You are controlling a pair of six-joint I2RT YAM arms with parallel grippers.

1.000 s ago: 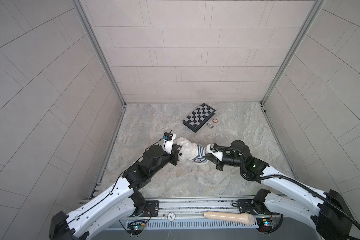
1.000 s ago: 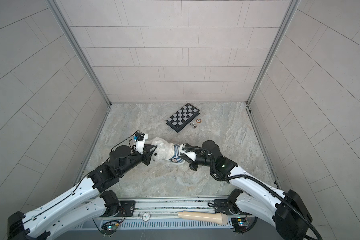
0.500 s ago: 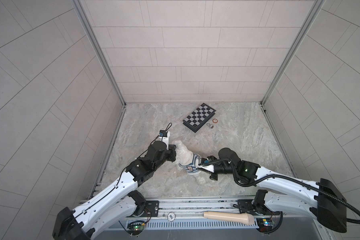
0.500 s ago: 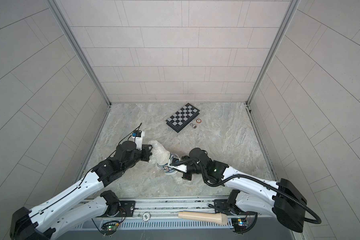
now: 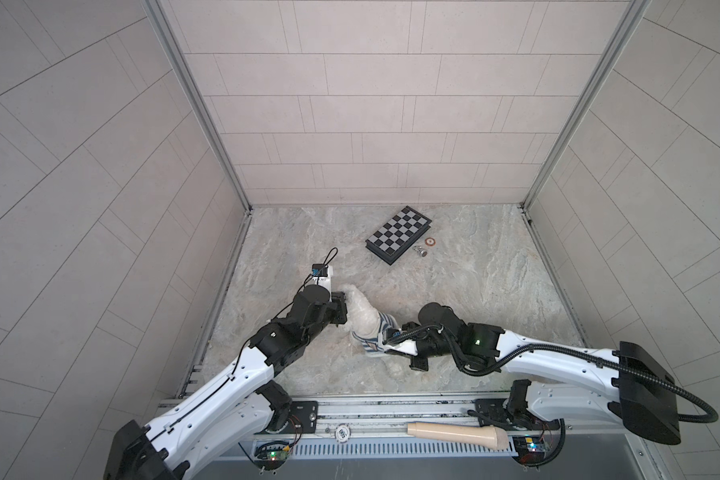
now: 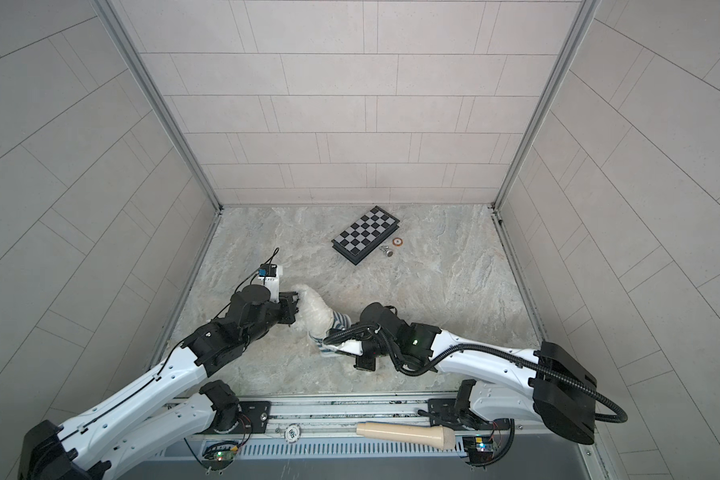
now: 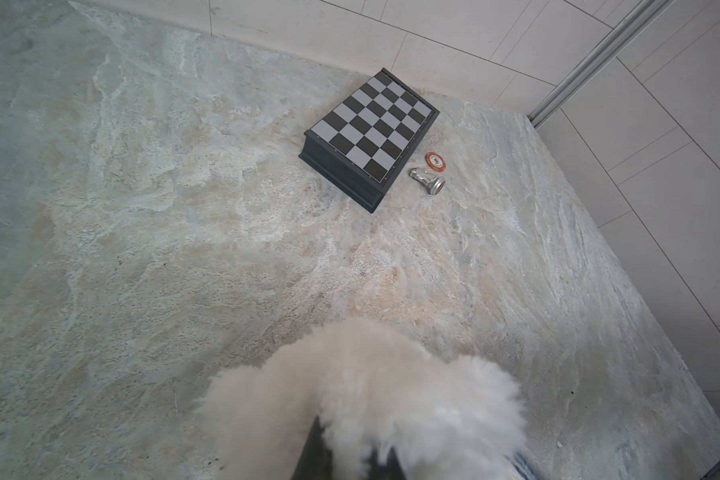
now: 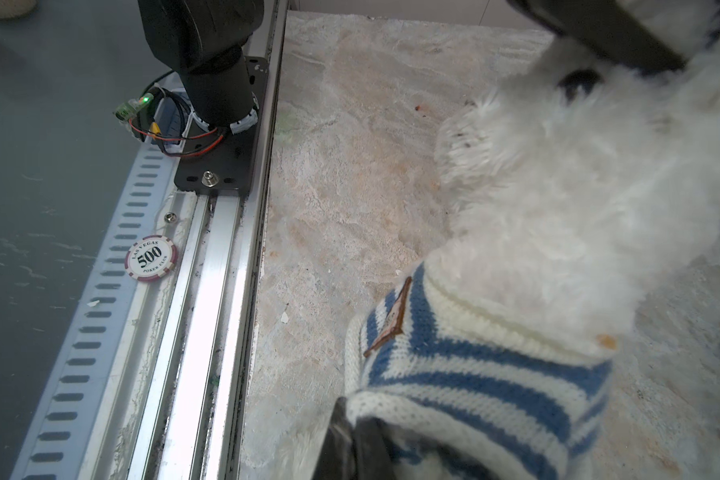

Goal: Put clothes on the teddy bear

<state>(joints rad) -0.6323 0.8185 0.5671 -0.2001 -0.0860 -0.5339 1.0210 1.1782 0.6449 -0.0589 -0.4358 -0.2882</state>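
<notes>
— Where is the fluffy white plush teddy bear (image 5: pixel 361 312)?
— It lies on the marbled stone table (image 5: pixel 474 291), well apart from the black-and-grey chequered chessboard (image 5: pixel 399 235), on the side toward the robot.
— And the tools?
— The left gripper (image 7: pixel 350 457) is clenched in the fur of the head, and its fingertips are buried there. The right gripper (image 8: pixel 350 444) pinches the edge of the blue-and-white striped knitted shirt (image 8: pixel 474 374), which sits around the bear's body.
— The face?
— Mostly hidden; the right wrist view shows only one black dot.
</notes>
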